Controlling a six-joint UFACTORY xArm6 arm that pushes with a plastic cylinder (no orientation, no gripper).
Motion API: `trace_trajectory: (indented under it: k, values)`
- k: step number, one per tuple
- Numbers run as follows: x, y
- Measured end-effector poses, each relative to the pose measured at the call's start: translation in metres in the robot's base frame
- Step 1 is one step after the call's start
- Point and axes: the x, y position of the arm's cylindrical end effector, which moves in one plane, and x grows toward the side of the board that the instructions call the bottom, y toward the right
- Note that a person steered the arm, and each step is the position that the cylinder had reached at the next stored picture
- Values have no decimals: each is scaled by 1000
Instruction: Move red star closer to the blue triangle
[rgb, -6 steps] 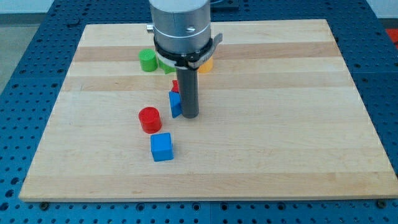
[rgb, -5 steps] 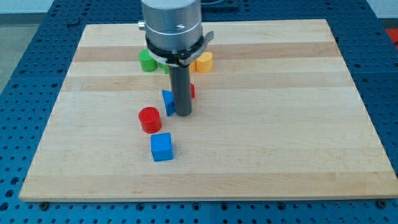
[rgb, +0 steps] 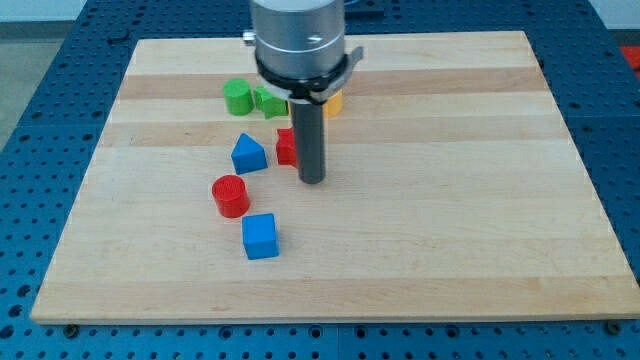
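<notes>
The red star (rgb: 287, 147) lies near the board's middle, mostly hidden behind my rod. The blue triangle (rgb: 248, 153) lies just to its left, a small gap between them. My tip (rgb: 312, 180) rests on the board just right of and below the red star, touching or nearly touching it.
A red cylinder (rgb: 230, 195) lies below-left of the triangle. A blue cube (rgb: 260, 236) lies below that. A green cylinder (rgb: 237, 96) and a green block (rgb: 269, 101) sit near the top. An orange block (rgb: 331, 102) shows behind the arm. The wooden board (rgb: 450, 200) ends at blue pegboard.
The blue triangle has slid left and up, and the red cylinder has shifted left and down. My tip has moved right, to the right side of the red star.
</notes>
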Motion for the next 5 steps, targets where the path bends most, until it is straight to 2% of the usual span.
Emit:
trace_trajectory:
  k: [1, 4, 5]
  values:
    - [-16, 16]
    - [-33, -43]
    - [-48, -45]
